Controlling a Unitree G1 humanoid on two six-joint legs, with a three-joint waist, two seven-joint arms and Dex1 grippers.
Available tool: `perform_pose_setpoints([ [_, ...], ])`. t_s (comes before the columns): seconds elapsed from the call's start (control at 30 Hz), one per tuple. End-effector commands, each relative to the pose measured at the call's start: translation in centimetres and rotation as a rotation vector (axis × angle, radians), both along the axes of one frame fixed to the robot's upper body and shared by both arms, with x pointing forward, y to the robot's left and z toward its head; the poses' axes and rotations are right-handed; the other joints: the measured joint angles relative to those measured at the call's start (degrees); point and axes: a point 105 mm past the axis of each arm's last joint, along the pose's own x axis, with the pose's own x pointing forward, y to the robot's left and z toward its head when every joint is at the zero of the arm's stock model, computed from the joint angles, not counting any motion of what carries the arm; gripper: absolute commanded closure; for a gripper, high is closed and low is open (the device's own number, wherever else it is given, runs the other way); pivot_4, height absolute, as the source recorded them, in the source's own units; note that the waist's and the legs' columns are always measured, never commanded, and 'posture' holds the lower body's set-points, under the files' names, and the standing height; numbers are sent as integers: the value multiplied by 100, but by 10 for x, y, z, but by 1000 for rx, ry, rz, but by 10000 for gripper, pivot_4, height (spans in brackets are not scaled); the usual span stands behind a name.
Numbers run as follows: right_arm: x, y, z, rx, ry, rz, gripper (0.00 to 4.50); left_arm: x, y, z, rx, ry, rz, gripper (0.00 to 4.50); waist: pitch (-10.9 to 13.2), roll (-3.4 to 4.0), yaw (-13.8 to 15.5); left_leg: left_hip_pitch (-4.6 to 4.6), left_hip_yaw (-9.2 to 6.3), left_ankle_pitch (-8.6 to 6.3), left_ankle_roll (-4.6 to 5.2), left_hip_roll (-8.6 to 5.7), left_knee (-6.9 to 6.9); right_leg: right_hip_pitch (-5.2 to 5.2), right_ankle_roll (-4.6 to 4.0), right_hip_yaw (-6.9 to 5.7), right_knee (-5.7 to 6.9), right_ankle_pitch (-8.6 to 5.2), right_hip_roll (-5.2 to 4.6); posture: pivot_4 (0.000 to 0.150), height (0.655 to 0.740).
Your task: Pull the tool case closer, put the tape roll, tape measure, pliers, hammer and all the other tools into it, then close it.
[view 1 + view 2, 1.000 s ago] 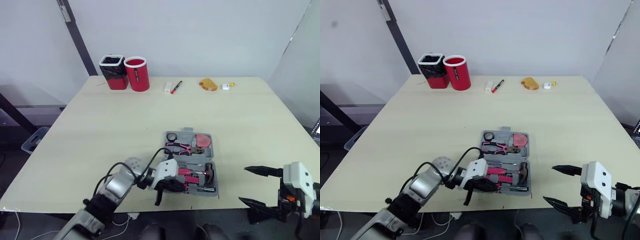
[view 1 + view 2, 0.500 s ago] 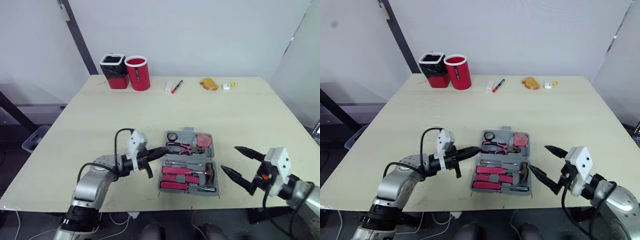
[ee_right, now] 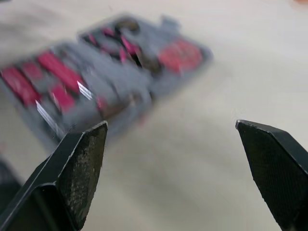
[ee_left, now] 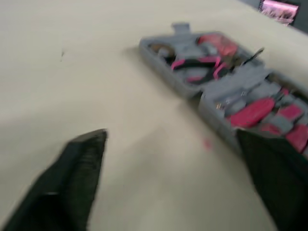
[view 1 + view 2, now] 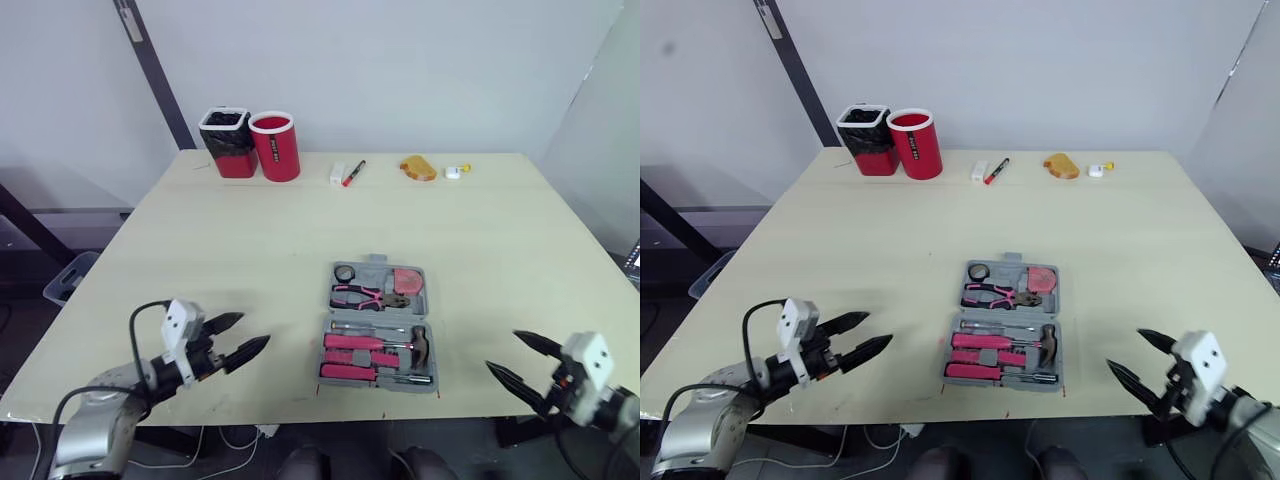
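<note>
Grey tool case (image 5: 378, 328) lay open, seemingly packed; left gripper (image 5: 254, 330) and right gripper (image 5: 501, 351) gaped empty either side; folding it shut seemed next.

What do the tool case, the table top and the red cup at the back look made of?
Tool case: likely moulded plastic, matte grey, with shaped recesses for the tools. Table top: pale beige laminate or coated board, smooth, no clear grain. Red cup: probably plastic, slightly glossy; too small to be sure.

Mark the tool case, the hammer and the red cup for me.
tool case (image 5: 374, 268): left eye view, bare grey strip at its far edge.
hammer (image 5: 419, 343): left eye view, its dark head.
red cup (image 5: 276, 150): left eye view, its side wall.
</note>
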Motion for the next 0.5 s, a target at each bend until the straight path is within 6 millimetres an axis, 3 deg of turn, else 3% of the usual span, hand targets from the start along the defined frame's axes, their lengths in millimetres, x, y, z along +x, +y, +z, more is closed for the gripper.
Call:
perform_pose_setpoints([
  [0.03,-11,-20,14,-34,-49,-38,0,-4,11,9,24,-40,10,354,0,2,10,0,-3,0,0,3,0,-1,0,0,0,0,-1,1500,7400],
  [0.27,-14,-30,17,-25,-53,-92,0,1,7,5,28,-35,2,354,0,1,13,3,-8,-1,-1,14,-2,-6,0,5,0,0,-9,1500,7400],
  [0.4,-1,-24,20,-32,-77,-97,0,11,0,10,36,-53,-30,354,0,2,17,2,-9,-1,-1,12,-4,-5,-1,4,0,1,-8,1500,7400],
  [0.5,11,-8,23,-35,-82,-34,0,18,-6,13,67,-67,-92,354,0,1,15,2,-8,-1,-1,6,-4,-5,-1,5,0,1,-8,1500,7400],
])
